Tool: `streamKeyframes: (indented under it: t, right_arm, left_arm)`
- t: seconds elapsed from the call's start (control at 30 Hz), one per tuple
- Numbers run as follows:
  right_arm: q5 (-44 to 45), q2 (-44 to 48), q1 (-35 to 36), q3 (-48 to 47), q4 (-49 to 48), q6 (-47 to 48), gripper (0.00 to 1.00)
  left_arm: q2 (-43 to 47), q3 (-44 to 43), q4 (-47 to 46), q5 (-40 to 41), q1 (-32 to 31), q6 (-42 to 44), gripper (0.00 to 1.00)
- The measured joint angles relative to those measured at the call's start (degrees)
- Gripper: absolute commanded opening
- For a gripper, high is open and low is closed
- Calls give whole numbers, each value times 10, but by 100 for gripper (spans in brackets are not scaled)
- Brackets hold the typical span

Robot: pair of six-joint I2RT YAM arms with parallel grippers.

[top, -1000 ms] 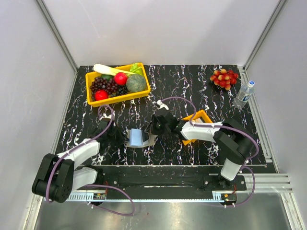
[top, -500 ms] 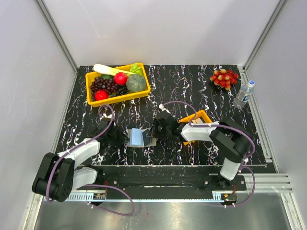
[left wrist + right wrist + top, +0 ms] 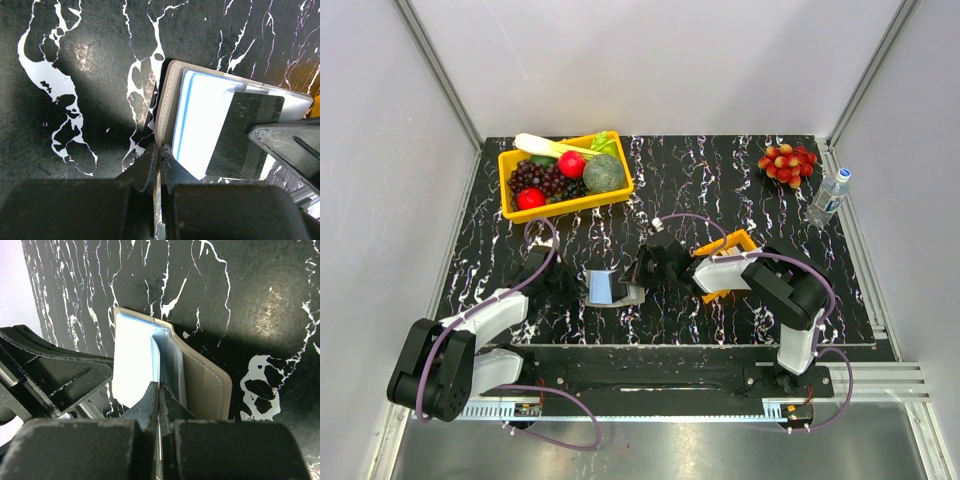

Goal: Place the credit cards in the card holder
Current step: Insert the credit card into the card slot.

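Observation:
The card holder [image 3: 611, 290] stands open on the black marbled table, taupe outside [image 3: 205, 385], light blue-grey inside [image 3: 197, 125]. My left gripper [image 3: 160, 150] is shut on the edge of its taupe flap and holds it up from the left [image 3: 575, 287]. From the right, my right gripper [image 3: 159, 385] is shut on one thin credit card [image 3: 155, 360], seen edge-on here. In the left wrist view that card [image 3: 245, 135] looks dark and glossy, and its front edge lies against the holder's pockets. No other cards show.
A small orange tray [image 3: 738, 243] lies under my right arm, mostly covered. A yellow bin [image 3: 512, 158] of fruit and vegetables stands at the back left. A bunch of grapes [image 3: 787, 162] and a water bottle [image 3: 830, 195] are at the back right.
My right gripper has moved left with the card, closing the gap to the card holder. The holder has stayed about as wide. The left arm has stayed put.

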State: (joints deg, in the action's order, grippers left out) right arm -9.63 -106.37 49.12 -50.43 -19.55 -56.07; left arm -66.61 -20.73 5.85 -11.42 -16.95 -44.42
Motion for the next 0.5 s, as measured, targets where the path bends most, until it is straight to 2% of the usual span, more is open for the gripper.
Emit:
streamKeyframes:
  t: [0.27, 0.5]
  right_arm:
    - [-6, -5, -6, 11, -23, -10, 0]
    - [-10, -14, -12, 6, -30, 35, 0]
  left_arm:
    - [0, 0, 0, 0, 0, 0, 0]
    - [0, 0, -1, 0, 0, 5, 0]
